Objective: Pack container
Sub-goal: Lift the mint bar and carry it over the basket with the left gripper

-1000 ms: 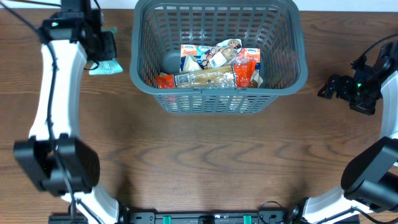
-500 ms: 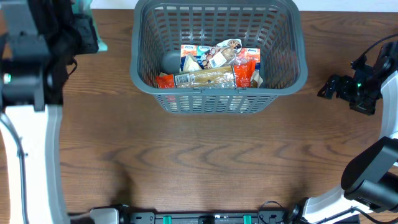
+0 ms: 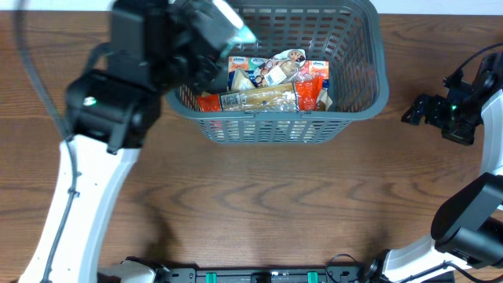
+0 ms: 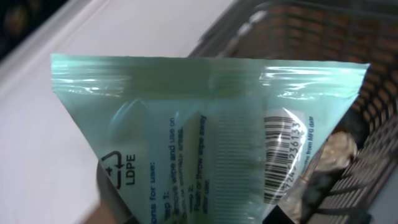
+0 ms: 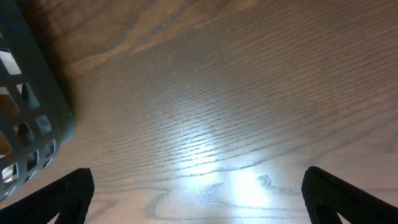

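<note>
Grey basket (image 3: 357, 86) sits on the wooden table (image 3: 259, 204) at the far middle, long side facing near. Slotted walls, thick rim. On its floor lies a heap of snack packets (image 3: 271, 82), orange, white and tan, crowded toward the near wall.

Left arm is raised high over the basket's left rim and hides that corner from above. Left gripper (image 3: 211, 35) is clamped on a pale green packet (image 3: 236, 30), whose tip sticks out over the basket's far left part. From the left wrist camera the green packet (image 4: 205, 130) fills most of the view: sealed edge on top, barcode at right, an LDPE mark and printed use lines lower down. Its fingers are hidden behind the packet. Basket wall (image 4: 367, 143) shows behind it at right.

Right gripper (image 3: 415, 112) hovers over bare table to the right of the basket, well apart from it, fingers (image 5: 68, 193) spread wide with nothing between them. Basket corner (image 5: 28, 99) shows at the left edge of the right wrist view.
</note>
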### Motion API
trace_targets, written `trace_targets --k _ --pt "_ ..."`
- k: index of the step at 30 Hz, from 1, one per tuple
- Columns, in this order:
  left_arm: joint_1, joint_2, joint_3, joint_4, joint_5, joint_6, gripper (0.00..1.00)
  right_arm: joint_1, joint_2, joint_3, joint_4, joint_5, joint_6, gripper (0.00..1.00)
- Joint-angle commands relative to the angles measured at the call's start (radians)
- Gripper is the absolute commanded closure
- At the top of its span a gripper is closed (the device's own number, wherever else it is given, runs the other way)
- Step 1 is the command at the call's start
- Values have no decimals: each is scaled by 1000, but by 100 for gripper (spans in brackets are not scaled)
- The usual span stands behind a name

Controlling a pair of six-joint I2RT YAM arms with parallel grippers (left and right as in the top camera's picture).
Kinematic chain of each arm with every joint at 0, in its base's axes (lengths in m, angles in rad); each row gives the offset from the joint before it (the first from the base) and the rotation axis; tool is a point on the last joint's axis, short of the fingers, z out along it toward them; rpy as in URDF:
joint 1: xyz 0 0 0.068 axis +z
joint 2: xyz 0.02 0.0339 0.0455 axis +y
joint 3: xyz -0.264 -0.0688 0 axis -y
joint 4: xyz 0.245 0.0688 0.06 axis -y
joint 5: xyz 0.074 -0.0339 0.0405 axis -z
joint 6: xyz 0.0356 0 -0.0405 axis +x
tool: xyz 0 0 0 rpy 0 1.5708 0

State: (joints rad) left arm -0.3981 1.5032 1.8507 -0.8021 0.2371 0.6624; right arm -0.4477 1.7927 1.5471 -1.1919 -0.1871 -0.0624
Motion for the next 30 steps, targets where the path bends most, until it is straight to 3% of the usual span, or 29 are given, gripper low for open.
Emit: trace_targets --k 1,6,21,30 --pt "-43 34 5 42 17 240 93 -3 3 -5 -1 -8 -14 1" --pt "-70 118 5 127 18 392 93 -3 3 -5 -2 -8 -14 1" --pt "-70 364 5 169 18 418 94 -3 3 -5 -1 -8 -14 1" --pt "-70 403 5 9 18 418 94 -3 3 -5 3 -8 -14 1"
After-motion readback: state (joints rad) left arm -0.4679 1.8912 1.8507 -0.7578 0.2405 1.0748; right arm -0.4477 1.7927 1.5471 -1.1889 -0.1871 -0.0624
